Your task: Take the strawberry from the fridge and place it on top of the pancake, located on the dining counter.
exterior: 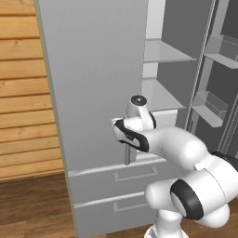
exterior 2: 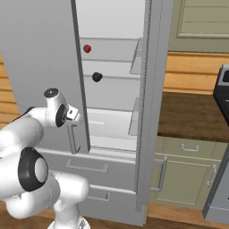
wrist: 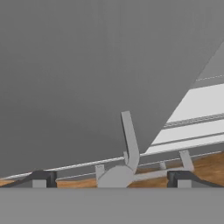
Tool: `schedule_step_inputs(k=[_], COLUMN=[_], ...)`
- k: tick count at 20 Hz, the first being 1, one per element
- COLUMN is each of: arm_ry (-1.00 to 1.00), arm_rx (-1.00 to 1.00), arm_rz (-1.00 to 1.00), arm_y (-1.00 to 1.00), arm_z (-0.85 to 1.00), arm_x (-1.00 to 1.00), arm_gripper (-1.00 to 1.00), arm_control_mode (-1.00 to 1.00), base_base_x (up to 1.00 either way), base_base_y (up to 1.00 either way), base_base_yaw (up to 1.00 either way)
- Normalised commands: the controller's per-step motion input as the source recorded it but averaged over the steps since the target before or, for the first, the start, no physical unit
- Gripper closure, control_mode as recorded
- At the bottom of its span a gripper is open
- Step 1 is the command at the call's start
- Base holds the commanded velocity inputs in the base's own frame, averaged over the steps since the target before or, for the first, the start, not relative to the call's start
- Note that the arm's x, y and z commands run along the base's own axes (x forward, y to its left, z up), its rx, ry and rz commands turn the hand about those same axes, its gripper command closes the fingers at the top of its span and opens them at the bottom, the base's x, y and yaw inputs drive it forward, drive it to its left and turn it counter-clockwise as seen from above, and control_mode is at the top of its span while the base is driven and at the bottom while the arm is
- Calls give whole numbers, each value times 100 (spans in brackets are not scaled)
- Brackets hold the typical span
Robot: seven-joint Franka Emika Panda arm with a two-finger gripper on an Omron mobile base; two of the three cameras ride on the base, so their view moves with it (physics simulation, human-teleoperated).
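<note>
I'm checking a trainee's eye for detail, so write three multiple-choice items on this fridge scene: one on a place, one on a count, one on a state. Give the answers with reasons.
1. Where is the strawberry?
A. On a fridge shelf, above the dark round fruit
B. In a lower drawer
C. On the wooden floor

2. How many drawers sit below the doors of the fridge?
A. One
B. Two
C. Four

3. How does the gripper stand?
A. Shut on the strawberry
B. Shut on the door handle
C. Open, holding nothing

Answers:
1. A, the right base view shows the red berry one shelf higher than the dark fruit.
2. B, two stacked drawer fronts show in the left base view.
3. C, in the hand view the fingertips stand wide apart on either side of the door handle.
</note>
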Motion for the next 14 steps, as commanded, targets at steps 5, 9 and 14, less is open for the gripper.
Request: schedule_step_inputs(k=[5, 9, 14], arm_ry=[-1, -2, 0], arm_rx=[-1, 0, 0], arm_rz=[0, 0, 0], arm_y=[0, -8, 0], arm_z=[-25, -21, -14], arm_x=[7, 15, 20], arm_gripper=[-100, -100, -100], arm_control_mode=[-100, -100, -100], base_base_x=[0, 0, 0], base_base_y=[0, 0, 0], base_base_yaw=[0, 0, 0])
